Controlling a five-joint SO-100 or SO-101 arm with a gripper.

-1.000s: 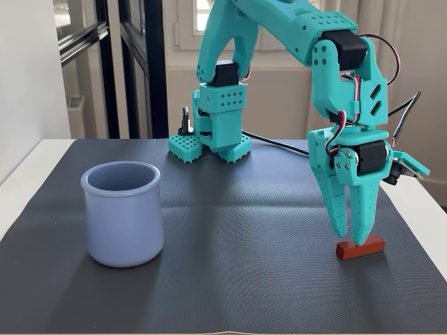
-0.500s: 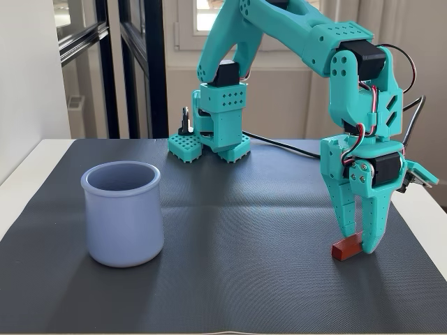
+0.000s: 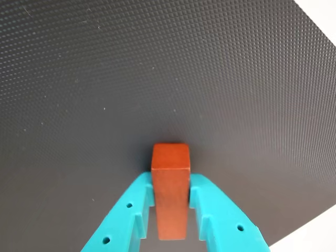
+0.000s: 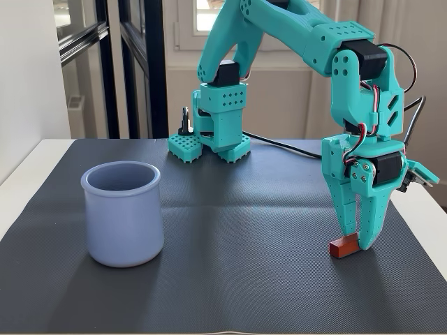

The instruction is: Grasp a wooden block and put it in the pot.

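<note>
block [image 4: 343,246] turned endwise, gripper [image 4: 358,241] clamping

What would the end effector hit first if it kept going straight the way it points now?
The end effector points almost straight down, shut on the wooden block. Going on, the block and fingertips would press into the black mat right beneath; the block looks to be on it or barely above it. The pot stands well aside.
</note>
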